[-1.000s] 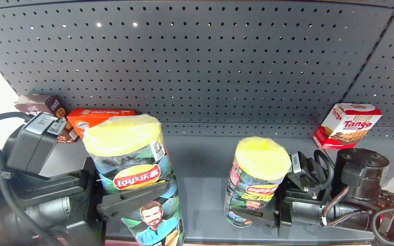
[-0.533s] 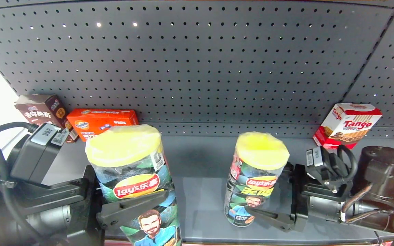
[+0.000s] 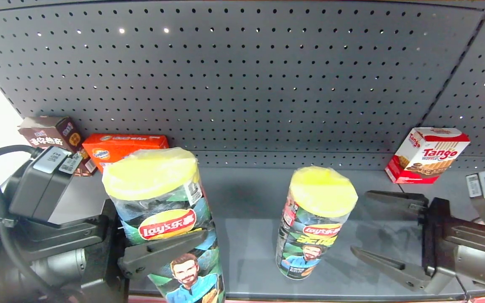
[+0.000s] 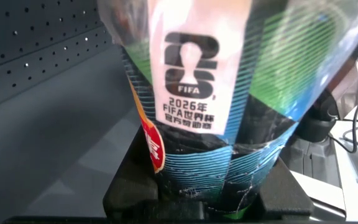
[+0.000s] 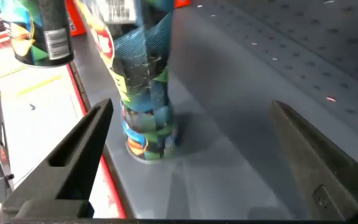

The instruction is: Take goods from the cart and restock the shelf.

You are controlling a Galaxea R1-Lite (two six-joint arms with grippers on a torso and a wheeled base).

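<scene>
- Two tall chip canisters with yellow lids are at the shelf (image 3: 246, 189). The held canister (image 3: 162, 210) is at the near left edge, and the standing canister (image 3: 316, 223) is upright right of centre.
- The left gripper (image 3: 175, 242) has its fingers clamped across the held canister's middle. Whether its base rests on the shelf cannot be told.
- The right gripper (image 3: 360, 221) is just right of the standing canister. Its fingers are spread wide and touch nothing.
- Handling, as a judgement: both look light and stiff-walled, but each is wrapped in loose, glossy film that could slip or crinkle under the pads.
- Being tall and narrow, they would tip easily, so a squeeze across the mid-body below the lid seems safest.
- Labels: each canister carries a red oval logo, a printed figure and a small barcode sticker. The held one also has a white panel with an emblem, seen in the left wrist view.
- Other stock sits against the perforated back panel (image 3: 242, 84): a red-and-white wafer box (image 3: 427, 155) at far right, and an orange box (image 3: 124, 147) and a brown box (image 3: 51, 130) at far left.
</scene>
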